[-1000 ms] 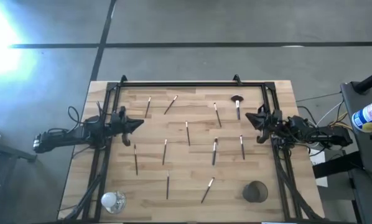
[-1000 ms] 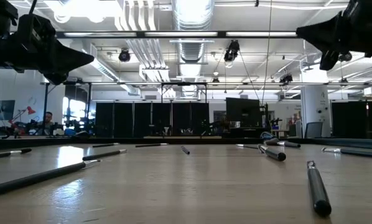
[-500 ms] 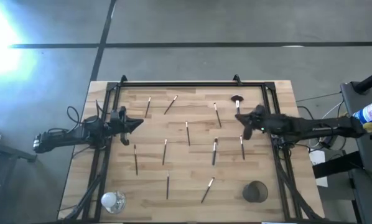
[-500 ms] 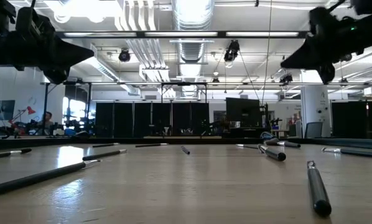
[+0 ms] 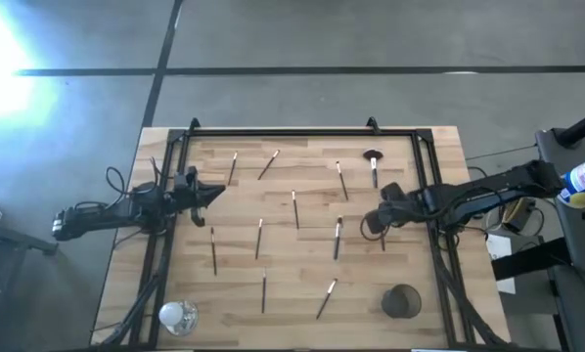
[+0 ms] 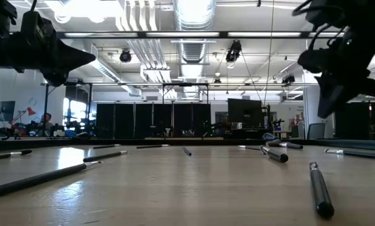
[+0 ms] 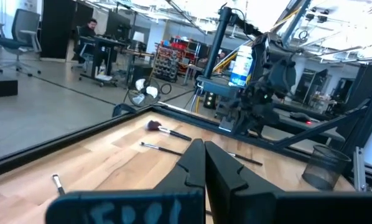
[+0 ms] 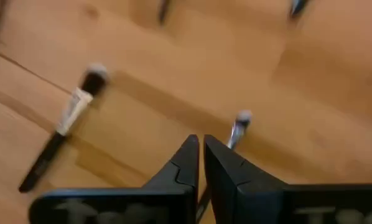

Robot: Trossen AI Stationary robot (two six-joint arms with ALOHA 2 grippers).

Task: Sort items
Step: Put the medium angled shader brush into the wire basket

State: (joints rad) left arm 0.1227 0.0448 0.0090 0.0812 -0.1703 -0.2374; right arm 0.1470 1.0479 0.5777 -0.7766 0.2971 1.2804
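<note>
About a dozen slim brushes lie flat and scattered on the wooden table. One with a wide round dark head lies near the far right. My right gripper hangs shut above the table, pointing down, just over one brush. In the right wrist view its fingertips are close to that brush's pale tip, and another brush lies to one side. The low view shows it clear of the tabletop. My left gripper waits shut at the table's left side, above the table.
A dark mesh cup stands at the near right corner and a shiny silver cup at the near left. Black frame rails run along the far, left and right edges. A person sits far off in the room.
My right gripper has swung from the table's right edge toward the middle and the near side, and tipped from level to pointing down over a brush. The brushes and my left arm have stayed where they were.
</note>
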